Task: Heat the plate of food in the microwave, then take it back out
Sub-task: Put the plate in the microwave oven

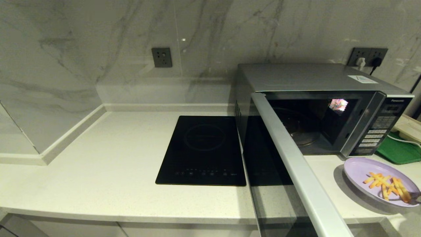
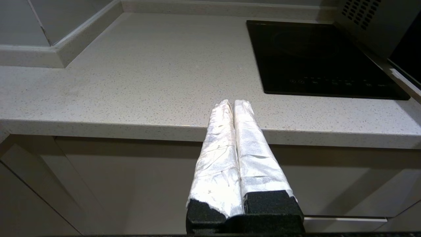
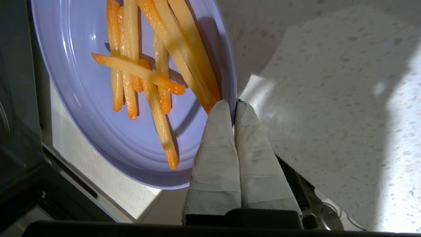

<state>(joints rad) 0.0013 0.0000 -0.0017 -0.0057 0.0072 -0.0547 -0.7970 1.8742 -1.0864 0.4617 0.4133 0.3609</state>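
Plate of food (image 3: 82,108) — pinched by right gripper (image 3: 234,104).

"Panasonic" in pale letters at top of microwave (image 1: 315,108) control panel, on my right side, well beyond my parked left gripper. Panel buttons below it: markings too small for me to read. White sticker on microwave top: print illegible. Hob (image 1: 202,151) touch-strip icons: unreadable.
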